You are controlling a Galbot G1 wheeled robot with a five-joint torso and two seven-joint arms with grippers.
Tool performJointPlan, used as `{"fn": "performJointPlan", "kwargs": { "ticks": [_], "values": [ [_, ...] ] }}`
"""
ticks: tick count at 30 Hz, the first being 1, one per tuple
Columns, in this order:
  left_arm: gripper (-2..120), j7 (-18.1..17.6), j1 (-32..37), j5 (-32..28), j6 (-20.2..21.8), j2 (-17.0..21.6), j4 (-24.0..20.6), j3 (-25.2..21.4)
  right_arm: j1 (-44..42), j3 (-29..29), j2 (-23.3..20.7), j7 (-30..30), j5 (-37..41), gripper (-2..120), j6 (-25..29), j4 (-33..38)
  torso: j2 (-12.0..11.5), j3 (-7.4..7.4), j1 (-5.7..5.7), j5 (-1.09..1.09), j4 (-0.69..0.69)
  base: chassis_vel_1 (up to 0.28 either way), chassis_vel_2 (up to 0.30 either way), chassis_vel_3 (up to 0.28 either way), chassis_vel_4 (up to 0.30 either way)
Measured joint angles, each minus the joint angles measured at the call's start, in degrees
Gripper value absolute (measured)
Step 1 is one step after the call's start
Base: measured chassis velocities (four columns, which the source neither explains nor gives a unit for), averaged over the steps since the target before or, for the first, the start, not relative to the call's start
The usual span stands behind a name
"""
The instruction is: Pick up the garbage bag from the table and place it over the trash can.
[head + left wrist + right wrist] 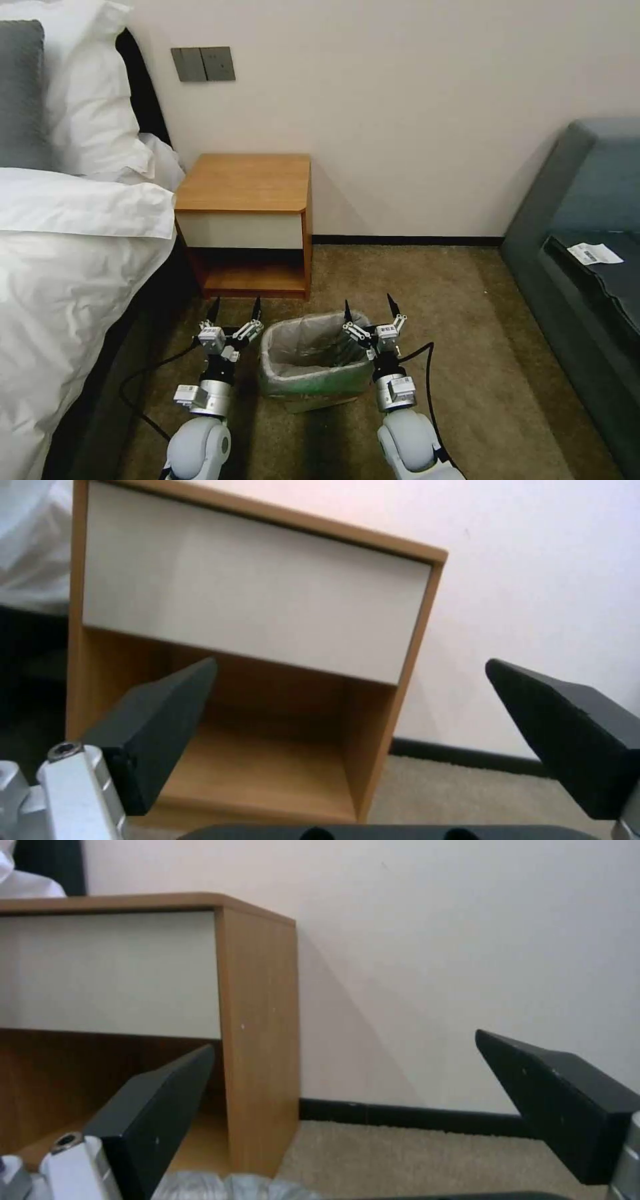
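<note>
The garbage bag [313, 347], grey and crinkly, lines the trash can [319, 399] on the carpet, its edge folded over the rim. The can stands in front of the table [243, 181], whose wooden top is bare. My left gripper [235, 308] hovers open just beside the can's left rim, and my right gripper [369, 308] is open over its right rim. In the left wrist view the left gripper [350, 672] points at the table's [253, 605] cream drawer front and lower shelf. In the right wrist view the right gripper [345, 1045] frames the table's [257, 1015] side, with a bit of bag [220, 1187] below.
A bed with white linen [67, 267] runs along the left, close to my left arm. A dark sofa [587, 253] with a paper slip [593, 253] stands on the right. Brown carpet [467, 347] lies open between can and sofa. Cables trail from both wrists.
</note>
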Motion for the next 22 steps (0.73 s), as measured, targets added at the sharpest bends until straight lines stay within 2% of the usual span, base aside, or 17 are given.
{"fn": "performJointPlan", "kwargs": {
  "ticks": [22],
  "values": [
    [99,-0.1,1.1,0.4,0.2,-0.6,0.2,0.0,0.3,0.2,-0.1,0.3,0.0,100,-0.6,0.9,0.0,0.0,0.0,-0.03,0.0,0.0,0.0,0.0,0.0]
  ]
}}
